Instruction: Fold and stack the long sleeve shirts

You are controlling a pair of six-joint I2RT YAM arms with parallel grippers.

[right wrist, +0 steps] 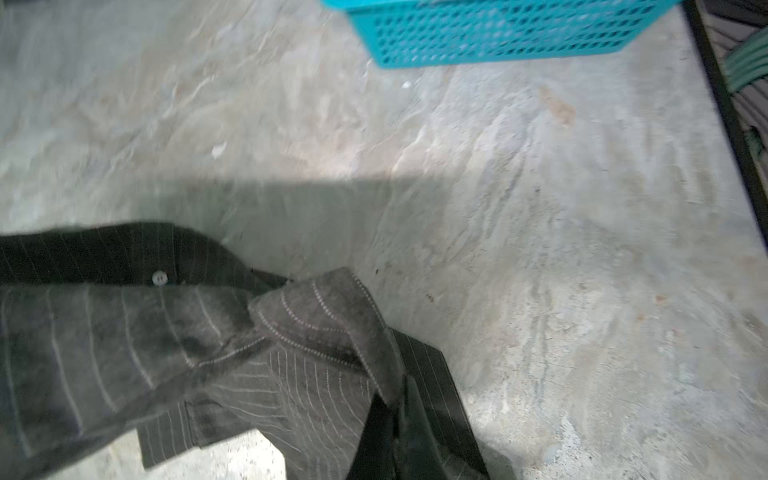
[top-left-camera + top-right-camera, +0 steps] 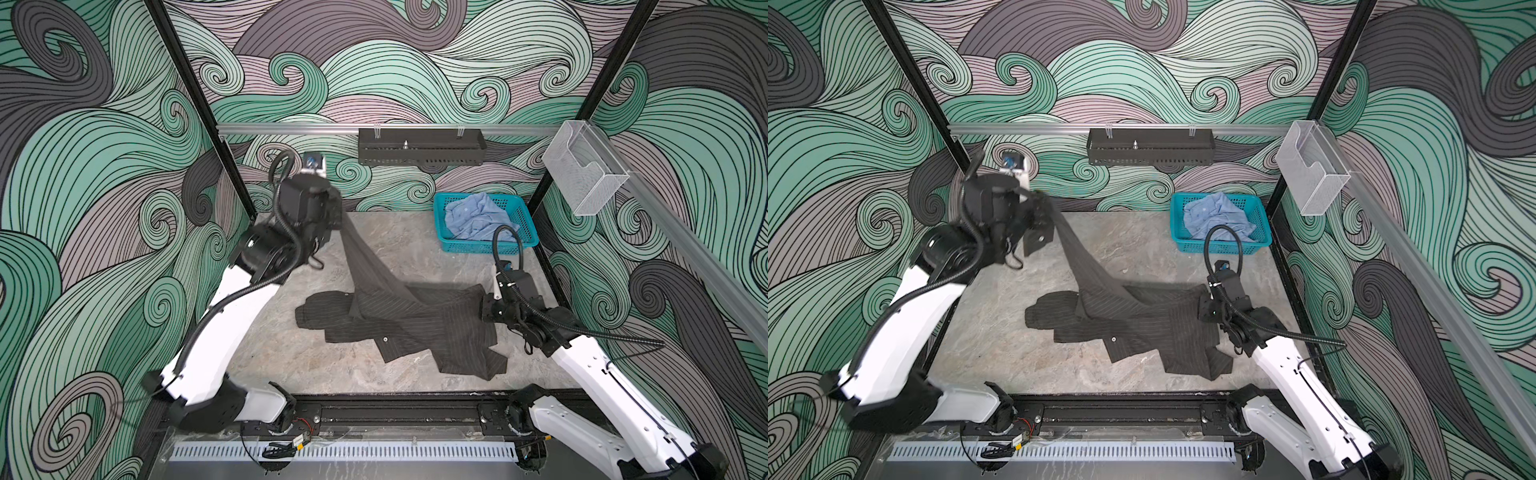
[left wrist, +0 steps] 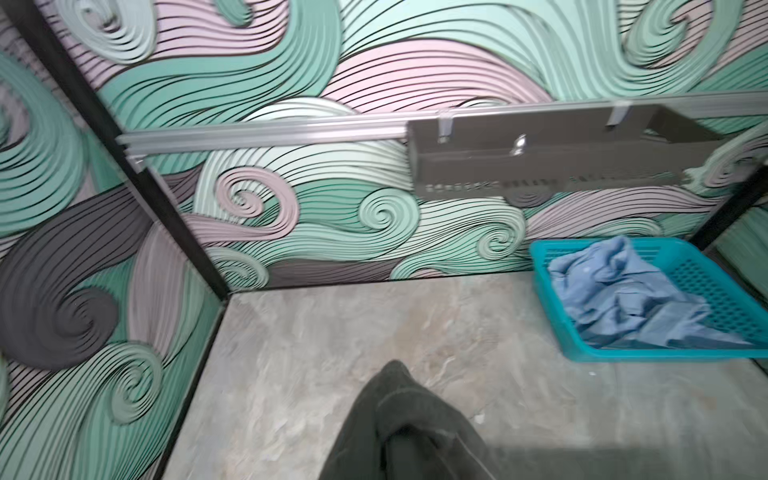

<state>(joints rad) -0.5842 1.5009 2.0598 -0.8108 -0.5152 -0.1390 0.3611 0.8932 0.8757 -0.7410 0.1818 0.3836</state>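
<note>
grey marbled tabletop (image 2: 291,365), enclosed by wall panels printed with green, mauve and grey swirls (image 2: 374,62).

item 1: dark charcoal grey pinstriped button-up shirt (image 2: 415,320), cloth, pale buttons showing. lies crumpled in loose folds across the middle of the tabletop. one long part is drawn up off the surface, taut, toward the far left.

item 2: plain light blue cloth shirt (image 2: 478,220), bunched and unfolded inside item 3.

item 3: teal plastic mesh basket (image 2: 461,246), rectangular, at the far right corner of the tabletop, well apart from item 1.

left gripper (image 2: 1047,212): raised above the far left of the tabletop, blurred in both top views. jaws closed, pinching the lifted end of the pinstriped shirt. a fold of dark cloth shows in the left wrist view.

right gripper (image 2: 484,305): low over the tabletop at the right edge of the pinstriped shirt. jaws closed on a bunched corner of it.

black perforated metal tray (image 2: 422,151): hung on the rail of the back wall.
</note>
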